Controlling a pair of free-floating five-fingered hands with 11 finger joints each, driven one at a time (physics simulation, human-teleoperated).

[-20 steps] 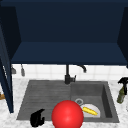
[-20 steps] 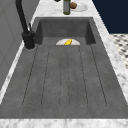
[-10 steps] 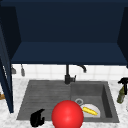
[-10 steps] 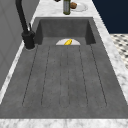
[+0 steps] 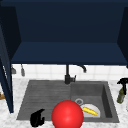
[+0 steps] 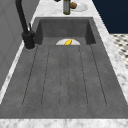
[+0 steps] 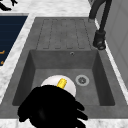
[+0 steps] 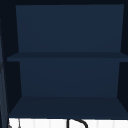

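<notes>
My left hand [image 5: 37, 118] hovers at the drainboard's front left corner, fingers relaxed and holding nothing. To its right a red ball [image 5: 67, 115] shows large over the sink's front rim, apart from that hand. Behind the ball, in the basin [image 5: 106, 95], lies a white plate [image 5: 93, 108] with a yellow item [image 5: 89, 111] on it. In the right side view a hand [image 7: 50, 108] looms close to the camera and covers the near edge of the plate [image 7: 51, 81]; I take it for my right hand. The plate [image 6: 61, 42] also shows in the left side view.
A black faucet [image 5: 67, 75] stands behind the sink. The ribbed drainboard [image 6: 65, 75] lies left of the basin. A spray bottle [image 5: 121, 91] stands on the right counter. An open navy cabinet with bare shelves [image 8: 67, 56] hangs overhead, its door [image 5: 6, 82] at the left.
</notes>
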